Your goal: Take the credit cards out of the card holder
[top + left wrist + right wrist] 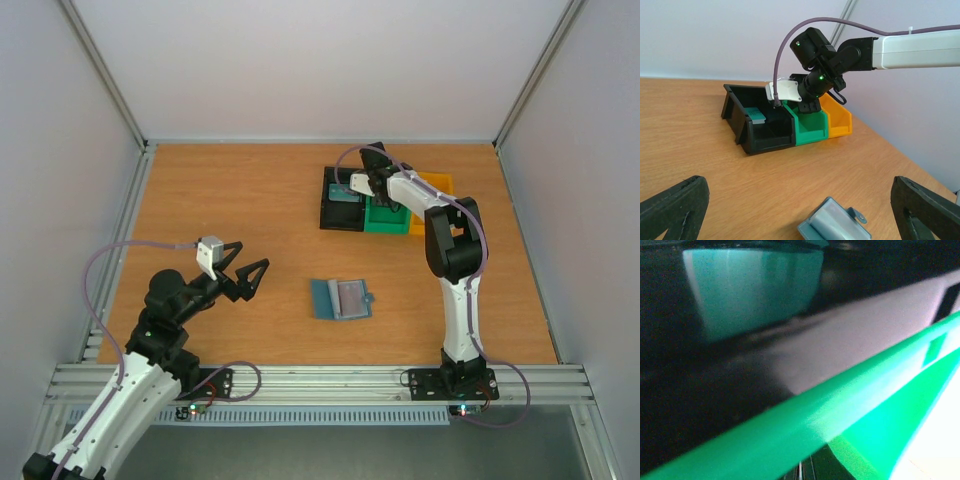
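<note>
The card holder (341,298) lies open on the table, blue-grey with a lighter inner pocket, and its near corner shows in the left wrist view as the card holder (835,225). No credit cards show at the holder. A teal card (345,196) lies in the black bin (330,215); it is the teal card (750,285) in the right wrist view. My left gripper (252,254) hovers open to the left of the holder, nothing between its fingers. My right gripper (809,107) reaches down at the green bin (812,135), shut; its fingertips are hidden.
Three bins stand in a row at the back right: black, green and a yellow bin (437,183). The green bin's rim (805,425) fills the right wrist view at close range. Bare wooden tabletop (230,190) lies between the holder and the bins.
</note>
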Robot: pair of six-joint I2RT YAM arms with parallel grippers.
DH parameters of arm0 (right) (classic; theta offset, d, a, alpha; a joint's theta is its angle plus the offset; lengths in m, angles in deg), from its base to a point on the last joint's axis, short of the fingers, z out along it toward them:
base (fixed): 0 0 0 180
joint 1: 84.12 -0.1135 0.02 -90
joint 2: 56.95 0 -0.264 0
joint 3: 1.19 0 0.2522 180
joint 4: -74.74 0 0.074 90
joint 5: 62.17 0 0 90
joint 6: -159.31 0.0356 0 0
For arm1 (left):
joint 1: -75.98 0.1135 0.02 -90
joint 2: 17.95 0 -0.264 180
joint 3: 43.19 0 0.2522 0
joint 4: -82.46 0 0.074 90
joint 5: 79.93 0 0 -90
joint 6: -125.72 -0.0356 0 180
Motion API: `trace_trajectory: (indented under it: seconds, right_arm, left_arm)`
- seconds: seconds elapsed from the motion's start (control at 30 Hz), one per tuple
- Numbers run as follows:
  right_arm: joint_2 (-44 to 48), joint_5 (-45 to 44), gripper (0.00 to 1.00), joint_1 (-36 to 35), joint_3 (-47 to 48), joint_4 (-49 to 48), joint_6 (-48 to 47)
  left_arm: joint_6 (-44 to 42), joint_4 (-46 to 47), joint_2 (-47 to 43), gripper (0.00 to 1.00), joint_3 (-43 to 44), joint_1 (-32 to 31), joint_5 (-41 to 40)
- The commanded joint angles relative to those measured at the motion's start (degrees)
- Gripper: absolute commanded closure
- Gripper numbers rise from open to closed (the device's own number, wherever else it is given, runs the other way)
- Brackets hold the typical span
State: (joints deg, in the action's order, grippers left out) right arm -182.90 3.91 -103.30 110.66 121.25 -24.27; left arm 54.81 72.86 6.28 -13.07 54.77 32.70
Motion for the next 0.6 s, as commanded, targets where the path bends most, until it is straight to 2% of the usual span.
trace_trajectory:
  seconds: [0.0, 0.43, 0.57]
  right_arm:
    - [-1.31, 0.21, 0.96, 0.23, -0.39, -3.72, -3.69]
    - [-3.20, -2.76, 0.88, 0.81, -0.26, -4.62, -2.16]
    - [-1.28, 0.16, 0.79, 0.76, 0.07, -0.66, 2.01]
  left_arm:
    - [-0.17, 3.17, -1.00, 0.01, -0.56, 0.29, -0.55]
    - [-0.52, 2.79, -1.71, 0.01, -0.45, 0.29, -0.48]
    - [-0.46, 2.79, -1.54, 0.01, -0.53, 0.28, -0.45]
